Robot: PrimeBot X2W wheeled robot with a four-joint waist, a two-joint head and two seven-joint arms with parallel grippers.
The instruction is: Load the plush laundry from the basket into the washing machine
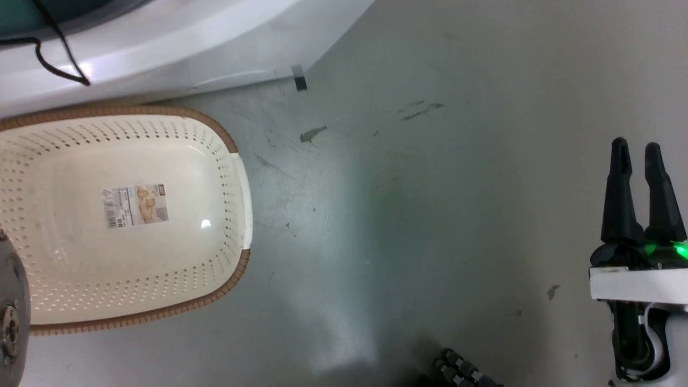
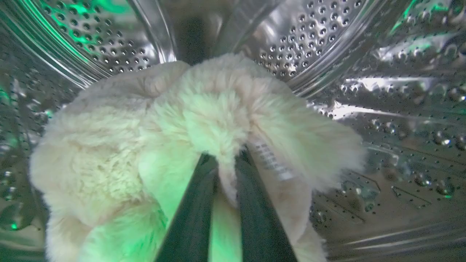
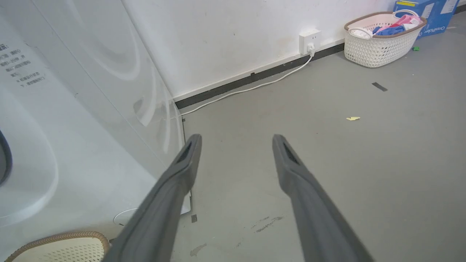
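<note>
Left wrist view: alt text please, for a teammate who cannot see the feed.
The left claw is shut on a fold of the fluffy cream plush toy inside the washing machine's perforated steel drum. Its white tag shows just right of the fingers.

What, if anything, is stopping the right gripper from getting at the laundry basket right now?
Probably nothing, so likely yes. The right gripper hangs open above the grey floor, and only that floor lies between it and the laundry basket, which sits upright with its top open.
</note>
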